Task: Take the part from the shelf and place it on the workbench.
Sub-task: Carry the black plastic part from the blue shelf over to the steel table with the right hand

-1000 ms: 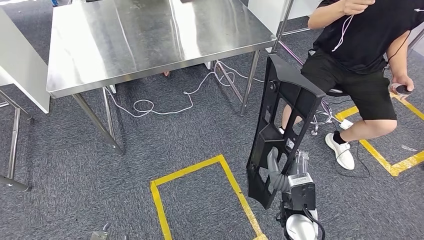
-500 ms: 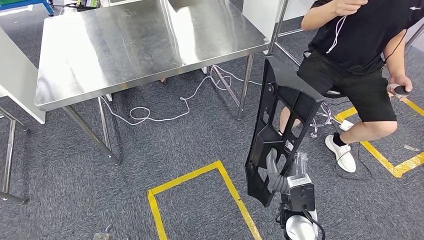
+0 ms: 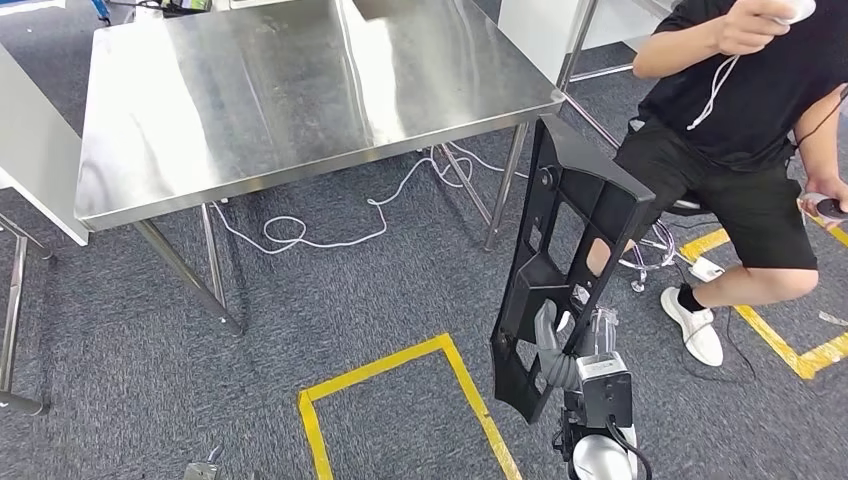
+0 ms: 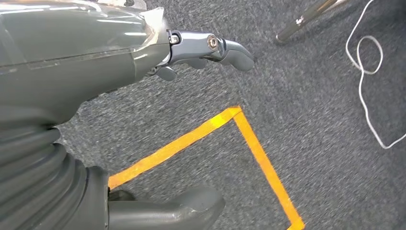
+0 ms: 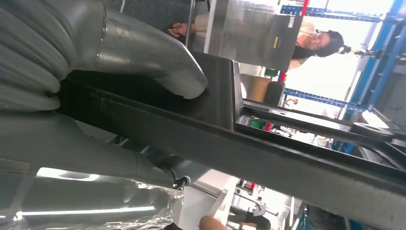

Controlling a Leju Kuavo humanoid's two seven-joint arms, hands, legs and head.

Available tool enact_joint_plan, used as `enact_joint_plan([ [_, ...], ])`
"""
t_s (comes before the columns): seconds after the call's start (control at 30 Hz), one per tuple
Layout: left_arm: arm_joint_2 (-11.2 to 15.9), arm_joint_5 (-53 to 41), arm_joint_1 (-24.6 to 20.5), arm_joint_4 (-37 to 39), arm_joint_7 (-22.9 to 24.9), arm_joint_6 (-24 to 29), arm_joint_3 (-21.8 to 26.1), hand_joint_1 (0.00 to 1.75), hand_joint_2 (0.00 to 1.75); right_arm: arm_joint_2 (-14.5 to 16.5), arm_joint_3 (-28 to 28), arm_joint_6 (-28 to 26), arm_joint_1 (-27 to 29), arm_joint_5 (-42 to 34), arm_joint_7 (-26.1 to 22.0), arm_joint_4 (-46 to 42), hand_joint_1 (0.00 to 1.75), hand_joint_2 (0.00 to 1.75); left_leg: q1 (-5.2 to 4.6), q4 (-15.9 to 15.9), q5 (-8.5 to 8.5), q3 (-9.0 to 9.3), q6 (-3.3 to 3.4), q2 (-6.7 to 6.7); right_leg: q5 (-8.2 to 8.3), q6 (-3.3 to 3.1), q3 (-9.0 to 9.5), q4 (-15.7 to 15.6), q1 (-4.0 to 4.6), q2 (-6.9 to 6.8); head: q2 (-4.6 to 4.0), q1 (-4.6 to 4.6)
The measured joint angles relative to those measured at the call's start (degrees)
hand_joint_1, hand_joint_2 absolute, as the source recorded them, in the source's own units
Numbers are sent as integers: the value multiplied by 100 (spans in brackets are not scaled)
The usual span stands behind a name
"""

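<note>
So the right hand [image 3: 565, 350] has a solid grab on the black part [image 3: 562, 255], down near its lower end, thumb poking through one of the cutouts in the frame. Up close in the right wrist view you can see the thick grey thumb [image 5: 158, 57] pressed flat against the part's dark surface [image 5: 268, 148], with the rest of the hand wrapped underneath. The part itself is a long black plastic frame with several openings, held upright and leaning a bit, its top end reaching up near the front right corner of the workbench [image 3: 300, 90] but not touching it. It's up in the air over the grey carpet, not on the bench.

The left hand [image 4: 95, 72] is holding nothing, fingers [image 4: 215, 48] loosely apart, hanging low over the carpet above a corner of yellow floor tape [image 4: 239, 129].

The workbench is a shiny steel table on thin legs, ahead and to the left of the part. A white cable [image 3: 330, 220] is looped on the floor under it. The yellow tape outline [image 3: 400, 380] sits on the carpet just left of the right arm. On the right a person in a black shirt and shorts [image 3: 760, 120] sits on a stool, close to the part's upper end, one white shoe [image 3: 695, 325] on the floor.
</note>
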Motion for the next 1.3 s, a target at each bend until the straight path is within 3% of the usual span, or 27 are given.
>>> enact_joint_plan([
  [0.03, -1, 0, -1, 2, 0, 0, -2, 0, 175, -4, -1, -2, 3, 0, 1, -1, 175, 175, -6, 5, -55, 71, -24, -5, 245, 15, 79, -334, 1, -18, 0, 2],
  [0.1, -1, 0, -3, 5, 0, 0, -4, 0, 175, -6, 1, -3, 10, 0, 1, -8, 175, 175, -21, 3, -155, 154, -94, -7, 492, -89, 213, -696, 38, -62, 1, -3],
  [0.17, -2, 0, -5, 7, 1, -1, -7, 0, 175, -9, -3, -7, 15, 3, 1, -25, 175, 175, -27, 46, -192, 203, -163, 3, 494, -263, 287, -727, 48, -64, 2, -7],
  [0.23, -2, 0, -11, 7, 1, -2, -10, 0, 175, -4, -11, -15, 13, 11, 3, -56, 175, 175, -12, 225, -233, 206, -214, 25, 506, -362, 429, -806, 4, -43, 0, -8],
  [0.3, -6, -1, -24, 7, 0, -4, -13, 0, 175, 13, -16, -21, -5, 22, 5, -88, 175, 175, 5, 740, -459, -53, -270, 40, 477, -423, 593, -895, -13, -39, 0, -14],
  [0.37, -11, -2, -25, 8, 0, -8, -15, 0, 175, 25, -20, -23, -11, 29, 7, -103, 175, 175, 15, 1475, -769, -551, -327, 42, 440, -467, 670, -933, -12, -31, 0, -20],
  [0.4, -12, -2, -21, 10, 0, -10, -15, 0, 175, 26, -22, -25, -4, 32, 9, -103, 175, 175, 18, 1710, -833, -771, -344, 44, 415, -480, 699, -937, -12, -22, 1, -23],
  [0.43, -12, -2, -18, 11, 0, -10, -15, 0, 175, 26, -25, -26, 6, 36, 11, -104, 175, 175, 19, 1771, -789, -917, -350, 46, 382, -486, 734, -938, -12, -11, 2, -23],
  [0.47, -10, -1, -16, 13, 0, -11, -15, 0, 175, 26, -27, -27, 12, 42, 13, -104, 175, 175, 16, 1639, -623, -967, -334, 48, 344, -483, 778, -938, -10, -1, 2, -25],
  [0.53, -7, 0, -15, 14, 0, -11, -15, 0, 175, 26, -31, -27, 20, 56, 14, -105, 175, 175, -22, 988, -63, -862, -232, 52, 262, -461, 881, -939, -6, 13, 0, -23],
  [0.57, 1, 0, -14, 15, 0, -11, -16, 0, 175, 26, -32, -27, 27, 62, 14, -104, 175, 175, -73, 665, 92, -810, -173, 53, 218, -436, 924, -941, 5, 26, 0, -26],
  [0.6, 7, 0, -13, 16, 0, -12, -17, 0, 175, 26, -35, -27, 33, 67, 16, -103, 175, 175, -132, 385, 164, -761, -108, 34, 168, -408, 944, -945, 29, 36, 0, -35],
  [0.67, 17, 5, -3, 20, 1, -14, -16, 0, 175, 27, -38, -27, 54, 74, 19, -106, 175, 175, -179, 110, 100, -712, -6, -45, 126, -344, 1006, -871, 106, 58, 0, -43],
  [0.77, 14, 9, -4, 26, 1, -19, -16, 0, 175, 20, -40, -29, 58, 78, 17, -122, 175, 175, -103, 14, 318, -493, 77, -47, -31, -300, 1042, -575, 166, 46, 0, -18],
  [0.83, 4, 7, -22, 31, 1, -25, -17, 0, 175, 16, -44, -33, 58, 78, 17, -123, 175, 175, -95, 29, 388, -391, 106, 2, -318, -298, 802, -31, 142, 28, 0, 8],
  [0.87, -1, 5, -26, 34, 2, -28, -18, 0, 175, 16, -45, -34, 62, 80, 16, -123, 175, 175, -97, 33, 365, -376, 110, 8, -464, -296, 592, 284, 125, 27, 0, 20],
  [0.93, -9, 4, -26, 42, 2, -33, -19, 0, 175, 15, -46, -34, 79, 93, 19, -123, 175, 175, -93, 39, 310, -347, 100, 4, -585, -244, 267, 602, 84, 24, 0, 25],
  [0.97, -12, 6, -25, 45, 2, -34, -18, 0, 175, 15, -46, -34, 86, 107, 25, -123, 175, 175, -87, 40, 273, -313, 86, -6, -492, -179, 230, 485, 57, 21, 0, 26],
  [1.03, -15, 8, -24, 49, 2, -40, -18, 0, 175, 16, -46, -34, 96, 141, 37, -123, 175, 175, -66, 39, 177, -203, 37, -31, -23, -23, 366, -176, -5, 10, 1, 25],
  [1.07, -15, 9, -28, 51, 1, -44, -17, 0, 175, 16, -46, -34, 100, 156, 44, -121, 175, 175, -58, 38, 136, -149, 9, -38, 163, 8, 428, -465, -12, 0, 0, 21],
  [1.1, -15, 10, -32, 54, 1, -48, -17, 0, 175, 17, -45, -33, 101, 167, 48, -121, 175, 175, -52, 35, 101, -120, -25, -43, 285, -20, 487, -658, -3, -21, 0, 21],
  [1.13, -15, 10, -33, 57, 1, -49, -16, 0, 175, 18, -45, -33, 107, 174, 52, -121, 175, 175, -50, 38, 77, -99, -57, -44, 330, -91, 497, -723, 14, -38, 0, 13],
  [1.2, -15, 11, -34, 61, 2, -50, -16, 0, 175, 21, -49, -31, 107, 188, 57, -129, 175, 175, -49, 57, 50, -84, -112, -44, 324, -242, 553, -758, 29, -53, 0, 10],
  [1.3, -14, 18, -56, 61, 1, -50, -16, 0, 175, 36, -56, -16, 75, 217, 61, -143, 175, 175, -31, 383, -37, -222, -190, 2, 294, -362, 709, -821, -18, -45, 0, 3],
])
